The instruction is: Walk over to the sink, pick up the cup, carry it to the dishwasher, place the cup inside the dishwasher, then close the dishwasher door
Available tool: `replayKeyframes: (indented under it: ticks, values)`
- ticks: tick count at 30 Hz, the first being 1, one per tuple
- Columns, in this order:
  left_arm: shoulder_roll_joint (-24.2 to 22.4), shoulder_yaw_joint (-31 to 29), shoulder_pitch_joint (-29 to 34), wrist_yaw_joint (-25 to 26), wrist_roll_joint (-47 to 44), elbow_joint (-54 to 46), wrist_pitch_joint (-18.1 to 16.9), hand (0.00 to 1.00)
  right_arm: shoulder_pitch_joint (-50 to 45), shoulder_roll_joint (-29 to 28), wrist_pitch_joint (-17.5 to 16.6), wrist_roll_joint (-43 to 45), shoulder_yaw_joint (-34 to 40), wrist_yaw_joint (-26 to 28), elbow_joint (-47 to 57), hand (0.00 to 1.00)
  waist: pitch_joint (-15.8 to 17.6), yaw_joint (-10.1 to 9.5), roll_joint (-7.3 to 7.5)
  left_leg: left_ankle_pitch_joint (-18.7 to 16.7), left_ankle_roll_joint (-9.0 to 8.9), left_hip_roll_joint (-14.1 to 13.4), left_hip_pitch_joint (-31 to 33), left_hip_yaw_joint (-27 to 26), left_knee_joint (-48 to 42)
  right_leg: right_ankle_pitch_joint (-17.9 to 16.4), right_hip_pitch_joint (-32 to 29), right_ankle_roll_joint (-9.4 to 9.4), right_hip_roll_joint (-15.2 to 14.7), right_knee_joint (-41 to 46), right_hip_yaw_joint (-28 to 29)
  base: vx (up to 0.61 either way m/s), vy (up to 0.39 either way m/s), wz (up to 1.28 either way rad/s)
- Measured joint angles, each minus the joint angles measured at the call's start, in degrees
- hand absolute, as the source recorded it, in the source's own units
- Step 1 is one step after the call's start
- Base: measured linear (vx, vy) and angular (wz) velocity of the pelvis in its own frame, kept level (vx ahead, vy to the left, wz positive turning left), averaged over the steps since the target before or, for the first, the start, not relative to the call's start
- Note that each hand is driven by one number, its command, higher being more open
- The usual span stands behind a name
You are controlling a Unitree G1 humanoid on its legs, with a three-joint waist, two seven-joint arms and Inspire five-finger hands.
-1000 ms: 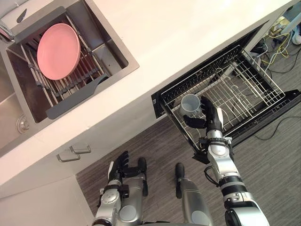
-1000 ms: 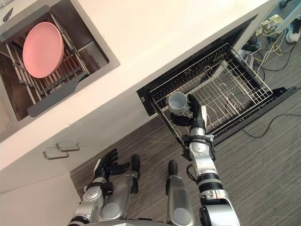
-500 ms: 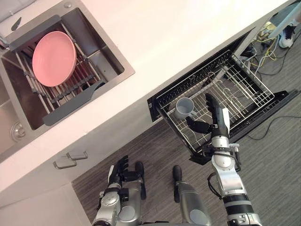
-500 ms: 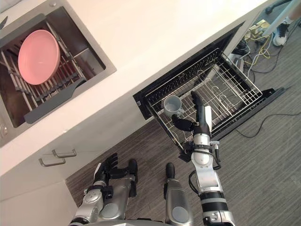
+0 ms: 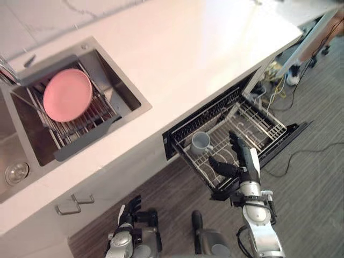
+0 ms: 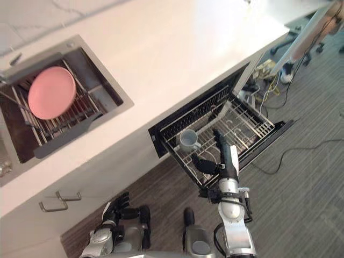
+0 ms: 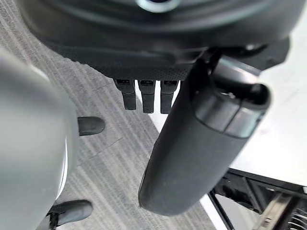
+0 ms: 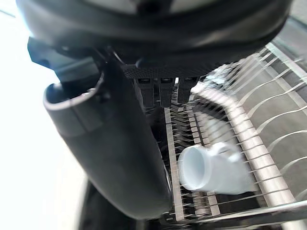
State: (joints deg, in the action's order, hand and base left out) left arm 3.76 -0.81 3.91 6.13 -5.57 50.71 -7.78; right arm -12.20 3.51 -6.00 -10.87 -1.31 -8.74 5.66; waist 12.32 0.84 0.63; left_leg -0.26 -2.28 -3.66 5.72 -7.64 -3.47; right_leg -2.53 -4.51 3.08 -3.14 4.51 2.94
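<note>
Your right hand (image 5: 242, 165) hangs over the front edge of the pulled-out dishwasher rack (image 5: 262, 124), centre-right of the frame. Its fingers are straight and spread, thumb out, and it holds nothing. The cup (image 5: 200, 142) sits on the wires at the rack's left end, up and left of that hand in the frame and apart from it. Its mouth shows to the head camera and its handle points right. In the right wrist view the cup (image 8: 216, 168) lies on the rack wires past the thumb (image 8: 112, 158), untouched. The dishwasher door (image 5: 295, 129) stands at the rack's outer edge. Your left hand (image 5: 129, 212) is at the bottom left, low by the cabinet front, fingers loose and empty. In the upper left the sink (image 5: 122, 88) is set in the white bench (image 5: 204, 59), with a pink plate (image 5: 67, 94) on a grid inside it. Two cabinet handles (image 5: 72, 203) show at the lower left. Loose cables (image 5: 274, 88) lie on the grey floor (image 5: 317, 193) at the upper right, beside the dishwasher.
</note>
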Motion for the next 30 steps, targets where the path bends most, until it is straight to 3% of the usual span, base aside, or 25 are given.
replayKeyframes:
  ticks: [10, 18, 24, 25, 26, 28, 29, 30]
  values:
    - [0.1, 0.1, 1.2, 0.1, 0.0, 1.5, 0.2, 0.90, -2.6, -1.3, -2.3, -2.1, -1.3, -0.2, 11.0, 0.90, -3.8, 0.12, 0.37, 0.4, 0.38, 0.6, -2.8, 2.1, 1.8, 0.0, 4.0, 0.16, -1.0, -2.1, -2.1, 0.01, 0.004, 0.11]
    - [1.0, 0.1, 1.5, 0.0, 1.1, 3.6, 0.2, 0.90, -2.5, 0.8, -3.6, -1.4, -2.0, 1.2, 11.5, 0.90, -5.6, 0.09, 0.66, 0.9, 0.54, 0.9, -3.6, 4.5, 2.4, -0.3, 5.9, 0.15, -1.3, -2.5, -4.5, -0.01, -0.007, 0.16]
    - [1.7, 0.0, 1.6, 0.0, 1.0, 3.7, 0.2, 0.90, 2.5, 4.9, -3.7, 2.0, -3.8, 1.5, 11.0, 0.90, -5.5, -1.02, 0.62, 0.8, 0.21, 1.6, 1.8, 10.4, -3.1, -1.1, 6.6, -0.27, -1.3, -1.7, -11.6, -0.05, -0.024, 0.62]
    - [1.7, -0.1, 1.5, 0.0, 1.0, 3.7, 0.2, 0.90, 3.8, 5.5, -3.8, 2.4, -3.9, 1.6, 10.8, 0.90, -5.5, -1.54, 0.59, -1.0, 1.78, 1.5, 2.5, 9.0, -3.2, -1.2, 7.1, -0.42, -1.4, -1.7, -13.3, -0.10, -0.011, 0.72]
    - [1.7, -0.5, 1.6, 0.0, 1.0, 3.7, 0.2, 0.90, 5.0, 5.9, -3.8, 2.5, -3.9, 1.6, 10.7, 0.90, -5.5, -1.67, 0.63, -1.2, 2.14, 0.2, 2.5, 4.3, -2.9, -1.4, 7.8, -0.29, -1.8, -1.9, -15.6, -0.10, 0.006, 0.98]
    - [1.7, -0.4, 1.4, 0.0, 0.9, 3.7, 0.2, 0.90, 6.2, 7.1, -4.5, 2.8, -3.2, 1.5, 10.5, 0.90, -5.0, -1.32, 1.15, -1.6, 2.82, -1.9, 2.9, -3.0, -5.2, -1.8, 8.5, 0.05, -2.9, -1.9, -18.3, -0.04, 0.031, 0.88]
    - [1.4, -0.4, 1.4, 0.1, 0.7, 3.7, 0.2, 0.90, 7.0, 8.0, -4.6, 2.8, -2.6, 1.4, 10.1, 0.90, -5.1, -1.39, 0.13, -1.5, 2.74, -3.3, 3.5, -6.0, -6.9, -2.4, 8.8, 0.45, -3.0, -1.4, -19.6, -0.02, 0.071, 0.70]
    - [1.4, -0.4, 1.5, 0.2, -0.2, 3.4, 0.2, 0.90, 7.8, 8.8, -4.6, 2.8, -2.2, 1.5, 8.9, 0.90, -5.0, -2.06, 0.27, -1.1, 2.31, -2.8, 3.5, -5.9, -6.7, -3.4, 8.9, 0.99, -3.6, -0.2, -20.5, -0.01, 0.073, 0.53]
